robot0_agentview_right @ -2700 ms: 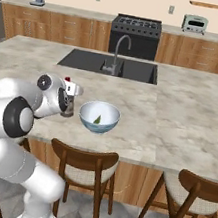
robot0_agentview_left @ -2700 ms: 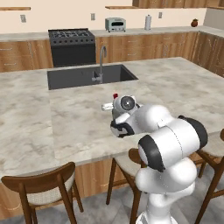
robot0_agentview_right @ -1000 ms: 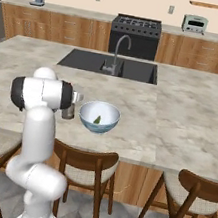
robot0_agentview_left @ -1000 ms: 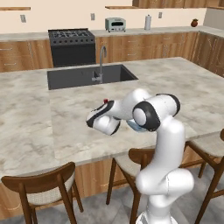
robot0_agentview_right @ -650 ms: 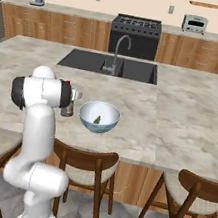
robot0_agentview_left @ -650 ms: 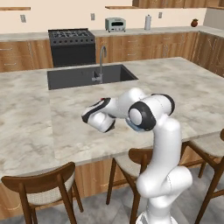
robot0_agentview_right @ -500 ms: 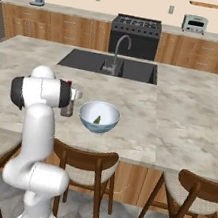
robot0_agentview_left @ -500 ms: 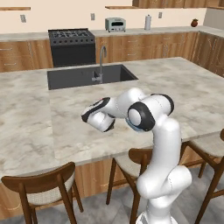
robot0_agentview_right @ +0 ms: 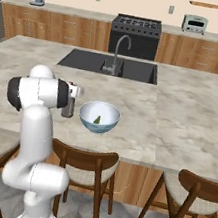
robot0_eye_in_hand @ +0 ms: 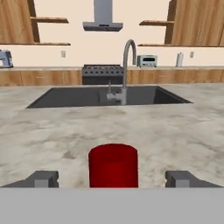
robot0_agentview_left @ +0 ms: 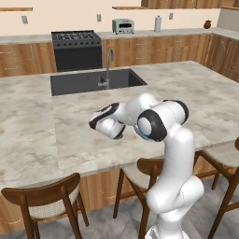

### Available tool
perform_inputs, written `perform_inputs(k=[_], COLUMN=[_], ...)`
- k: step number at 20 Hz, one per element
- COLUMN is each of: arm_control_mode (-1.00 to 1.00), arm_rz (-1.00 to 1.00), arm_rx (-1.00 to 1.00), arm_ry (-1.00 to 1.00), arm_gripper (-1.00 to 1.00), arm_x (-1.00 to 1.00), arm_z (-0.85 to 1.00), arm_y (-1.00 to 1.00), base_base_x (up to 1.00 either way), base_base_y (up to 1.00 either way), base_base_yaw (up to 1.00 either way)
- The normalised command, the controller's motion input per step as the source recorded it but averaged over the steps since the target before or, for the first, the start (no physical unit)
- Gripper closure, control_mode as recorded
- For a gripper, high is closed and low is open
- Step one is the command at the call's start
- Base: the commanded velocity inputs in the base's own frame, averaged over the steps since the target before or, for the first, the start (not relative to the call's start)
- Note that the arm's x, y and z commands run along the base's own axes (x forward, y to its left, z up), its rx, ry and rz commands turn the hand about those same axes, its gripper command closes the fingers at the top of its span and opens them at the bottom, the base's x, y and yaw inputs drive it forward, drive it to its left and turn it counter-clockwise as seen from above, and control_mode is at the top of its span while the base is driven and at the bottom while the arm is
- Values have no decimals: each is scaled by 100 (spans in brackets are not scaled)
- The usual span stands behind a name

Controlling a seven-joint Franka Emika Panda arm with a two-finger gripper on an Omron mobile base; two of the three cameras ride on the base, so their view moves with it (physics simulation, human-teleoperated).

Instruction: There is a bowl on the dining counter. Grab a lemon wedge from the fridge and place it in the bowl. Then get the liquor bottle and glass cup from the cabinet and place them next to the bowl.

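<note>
- Right base view has the counter (robot0_agentview_right: 190, 120) spreading under and ahead of the gripper (robot0_agentview_right: 73, 94), with the sink (robot0_agentview_right: 108, 65) well beyond it.
- Bowl (robot0_agentview_right: 98, 117) stands on the counter just beside the gripper, on the far side of the bottle from the arm, with the lemon wedge (robot0_agentview_right: 97, 119) lying inside it.
- Bottle (robot0_agentview_right: 69, 106) stands upright right at the gripper, its long axis vertical, next to the bowl but apart from it.
- Hand view shows the red cap (robot0_eye_in_hand: 113, 166) dead centre between the two fingertips (robot0_eye_in_hand: 43, 178), with clear gaps either side, so the jaws stand wide and grip nothing.
- My guess is the bottle is set down and let go; backing straight away from it, without tipping sideways, is what the retreat turns on.
- Glass cup remains to fetch, I'd judge.
</note>
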Motion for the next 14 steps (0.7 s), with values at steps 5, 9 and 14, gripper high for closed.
perform_inputs(k=[5,9,14], arm_control_mode=[-100,-100,-100], arm_rz=[3,1,0], arm_rx=[2,0,-5], arm_ry=[-27,-24,-9], arm_gripper=[-100,-100,-100], arm_x=[-50,-61,-95], arm_z=[96,100,100], arm_y=[0,0,0], base_base_x=[0,0,0], base_base_y=[0,0,0], base_base_yaw=[0,0,0])
